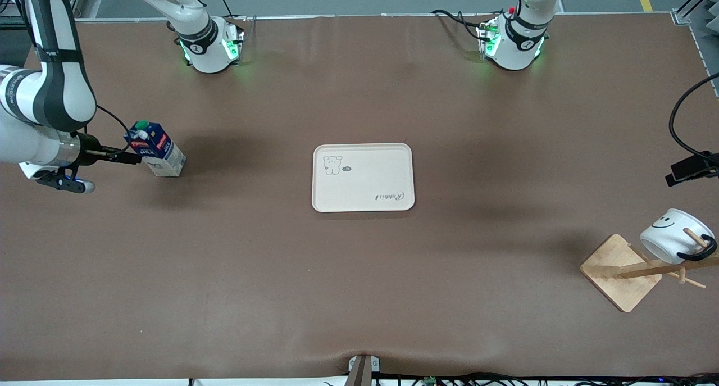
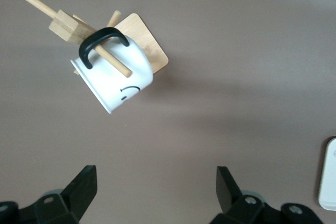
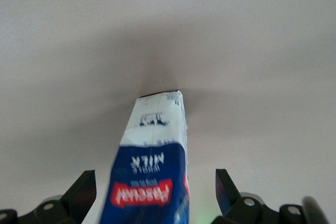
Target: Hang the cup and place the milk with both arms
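Right tool (image 3: 152, 195): we are seeing it spread, the milk (image 1: 156, 149) standing between its fingers on the surface (image 1: 359, 273).
Left tool (image 2: 155, 195): we are seeing it spread above the cup (image 2: 113, 74), which is hanging on the rack (image 1: 646, 271).

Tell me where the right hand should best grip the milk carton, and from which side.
Grip the milk carton across its flat upper sides, coming down from above. It stands upright, and the right hand is already open astride it. The tray is bare.
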Motion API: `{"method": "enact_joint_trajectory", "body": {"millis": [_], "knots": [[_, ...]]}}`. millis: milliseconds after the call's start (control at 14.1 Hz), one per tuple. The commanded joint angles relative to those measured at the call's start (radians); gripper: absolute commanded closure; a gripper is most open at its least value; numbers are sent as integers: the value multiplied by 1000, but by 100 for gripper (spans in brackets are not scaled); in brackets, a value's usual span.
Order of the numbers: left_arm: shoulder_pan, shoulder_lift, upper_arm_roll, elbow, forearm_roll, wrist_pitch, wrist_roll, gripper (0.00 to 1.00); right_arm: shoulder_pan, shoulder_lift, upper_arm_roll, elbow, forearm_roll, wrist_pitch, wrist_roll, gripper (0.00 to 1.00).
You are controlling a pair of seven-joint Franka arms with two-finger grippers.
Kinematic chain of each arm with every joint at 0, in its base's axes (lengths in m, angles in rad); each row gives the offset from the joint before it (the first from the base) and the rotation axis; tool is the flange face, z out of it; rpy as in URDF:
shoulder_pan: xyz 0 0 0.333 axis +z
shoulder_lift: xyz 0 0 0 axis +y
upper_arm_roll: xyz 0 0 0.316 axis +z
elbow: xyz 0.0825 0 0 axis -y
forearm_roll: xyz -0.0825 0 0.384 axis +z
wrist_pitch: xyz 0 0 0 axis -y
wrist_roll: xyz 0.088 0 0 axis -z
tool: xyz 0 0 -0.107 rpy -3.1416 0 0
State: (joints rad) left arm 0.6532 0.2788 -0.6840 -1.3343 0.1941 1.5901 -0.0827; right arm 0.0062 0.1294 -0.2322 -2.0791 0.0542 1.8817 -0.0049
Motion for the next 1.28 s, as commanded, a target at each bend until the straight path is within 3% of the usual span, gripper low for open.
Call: {"method": "enact_joint_trajectory", "body": {"millis": [0,213,284,498,853,996,1067,1209], "knots": [[11,-36,-18,-5,-15,-47,-6,0,-17,-28,13,3,-14,-10,-4,0],[-12,-73,-2,-9,-100,-83,-3,0,-14,-25,13,118,-10,-134,5,0],[-59,-93,47,-11,-101,-117,0,0,-14,-25,13,157,-10,-174,6,0],[-280,-167,274,-41,-142,-136,-6,0,-6,-19,16,235,-16,-284,6,0],[-581,-266,573,-152,-183,-136,-18,0,4,121,19,600,-34,-320,-6,0],[-641,-294,622,-184,-183,-134,-23,0,52,124,14,643,-72,-312,5,0],[-661,-302,636,-193,-183,-136,-25,0,67,122,16,651,-132,-311,6,0],[-658,-303,636,-192,-180,-136,-22,0,64,83,16,642,-114,-331,8,0]]}}
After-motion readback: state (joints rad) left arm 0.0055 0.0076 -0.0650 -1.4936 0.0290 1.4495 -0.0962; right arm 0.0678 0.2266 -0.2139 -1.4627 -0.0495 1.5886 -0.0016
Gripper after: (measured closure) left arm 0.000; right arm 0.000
